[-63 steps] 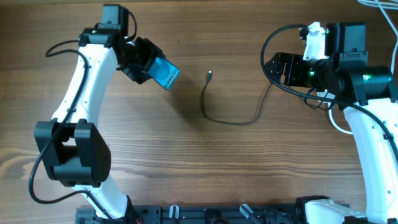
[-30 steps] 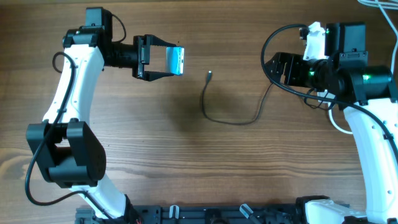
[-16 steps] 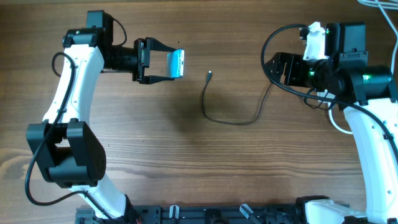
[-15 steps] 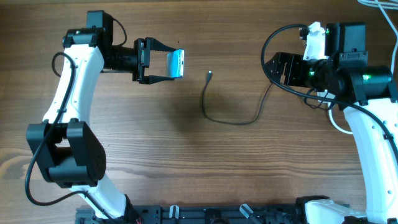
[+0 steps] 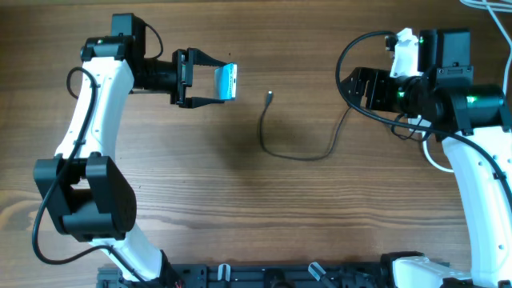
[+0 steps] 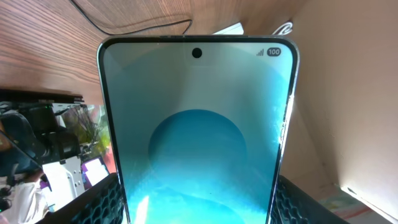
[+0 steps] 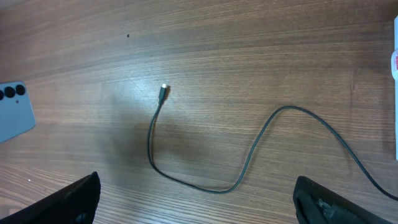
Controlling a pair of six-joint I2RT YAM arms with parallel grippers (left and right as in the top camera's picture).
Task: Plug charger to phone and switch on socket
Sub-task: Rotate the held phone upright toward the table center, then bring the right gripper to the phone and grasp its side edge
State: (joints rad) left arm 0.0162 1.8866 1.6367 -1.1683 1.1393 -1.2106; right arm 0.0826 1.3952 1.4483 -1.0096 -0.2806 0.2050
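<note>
Overhead: left gripper (image 5: 214, 78) clamps phone (image 5: 229, 80) on edge, near tip (image 5: 270, 96) of charger (image 5: 300, 156) lying on table (image 5: 240, 216). Right gripper (image 5: 358, 86) empty, fingers wide. Step: plugging in. Next: right grasps tip, aligns with phone port.

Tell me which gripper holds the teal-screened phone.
The left gripper, clamped on the silver-rimmed smartphone with the glowing teal screen; the right gripper is open and empty.

Overhead looks down; right wrist shares the charger (image 7: 149, 144).
</note>
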